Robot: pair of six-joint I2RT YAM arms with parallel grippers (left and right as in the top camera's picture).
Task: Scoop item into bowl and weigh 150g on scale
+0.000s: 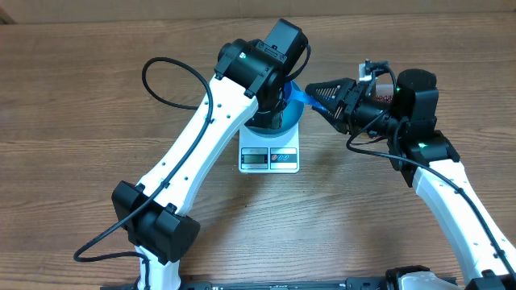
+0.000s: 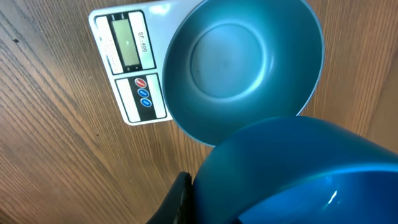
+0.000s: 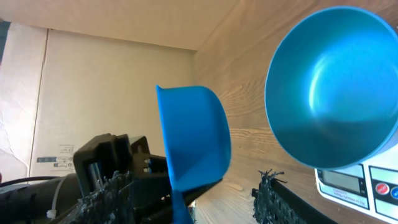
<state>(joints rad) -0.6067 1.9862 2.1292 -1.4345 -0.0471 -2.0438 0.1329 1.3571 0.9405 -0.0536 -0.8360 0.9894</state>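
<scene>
the bowl (image 2: 242,62) sits on the scale (image 2: 130,68), covering its rear part and leaving the display strip showing at the front; the bowl's smooth blue floor shows from above. the scale stands on the table (image 1: 81,121), between the two arms. the left gripper (image 1: 268,117) hangs above the bowl with its jaws together; whether they pinch anything i cannot tell. in the left wrist view a big blue curve fills the near corner, beside a dark finger. the scoop (image 3: 193,137) is up over the right part of the bowl, its cup at the left gripper and its handle pointing back at the right gripper (image 3: 193,186). the right jaws stand apart on either side of that handle, with bare wood showing between the handle and one finger.
</scene>
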